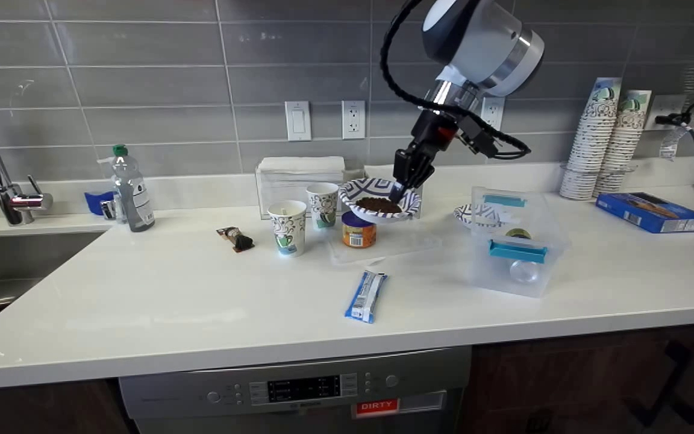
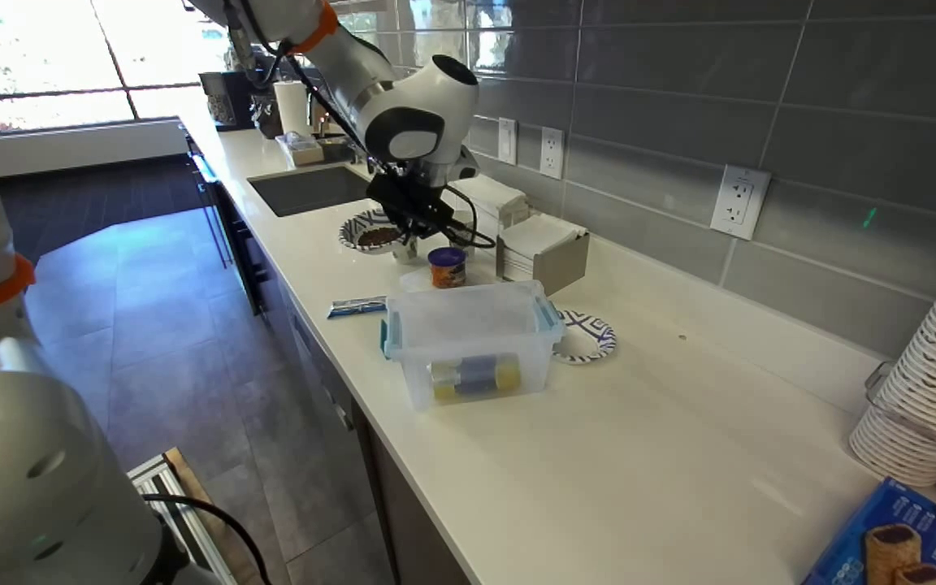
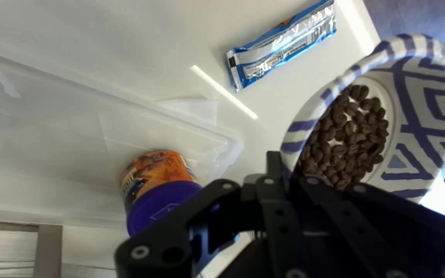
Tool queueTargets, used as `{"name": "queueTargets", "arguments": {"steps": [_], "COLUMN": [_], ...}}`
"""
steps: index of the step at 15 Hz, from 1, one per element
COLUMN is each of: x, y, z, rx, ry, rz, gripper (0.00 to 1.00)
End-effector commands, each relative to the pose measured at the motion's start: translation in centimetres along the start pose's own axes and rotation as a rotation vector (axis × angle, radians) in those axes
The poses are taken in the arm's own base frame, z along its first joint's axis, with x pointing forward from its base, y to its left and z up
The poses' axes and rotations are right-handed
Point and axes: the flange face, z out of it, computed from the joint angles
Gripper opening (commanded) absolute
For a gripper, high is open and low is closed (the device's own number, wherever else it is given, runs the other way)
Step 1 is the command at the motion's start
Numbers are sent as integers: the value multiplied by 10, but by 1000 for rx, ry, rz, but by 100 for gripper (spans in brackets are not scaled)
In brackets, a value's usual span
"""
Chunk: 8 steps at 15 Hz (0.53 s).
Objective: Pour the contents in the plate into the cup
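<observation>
My gripper [image 1: 396, 191] is shut on the rim of the plate [image 1: 356, 191], which hangs above the counter, slightly tilted, its rim patterned dark blue and white. Brown coffee beans [image 3: 344, 143] lie in its bottom. In the wrist view the rim runs between the fingers. Two printed paper cups stand left of the plate in an exterior view: the rear cup [image 1: 323, 205] has darker greenish-brown print, and the whiter front cup [image 1: 287, 229] is closer to the counter's edge. My arm partly hides the cups in an exterior view [image 2: 405, 250].
Below the plate stands an orange tub [image 1: 359, 236] with a purple lid, on a see-through lid [image 1: 410, 244]. A wrapped blue bar [image 1: 366, 295] lies in front. Rightward are a plastic container [image 1: 506, 271] and another patterned plate [image 1: 464, 214]. Napkin holders [image 1: 299, 181] stand behind.
</observation>
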Motion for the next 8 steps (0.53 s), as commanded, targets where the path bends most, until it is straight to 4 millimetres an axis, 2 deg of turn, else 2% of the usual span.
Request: {"name": "queueTargets", "arguments": {"steps": [1, 8], "x": [34, 87], "y": [-15, -48], "z": [9, 30], "rx": [48, 80], "ry": [-43, 7], "rz": [-76, -157], "gripper": [1, 1]}}
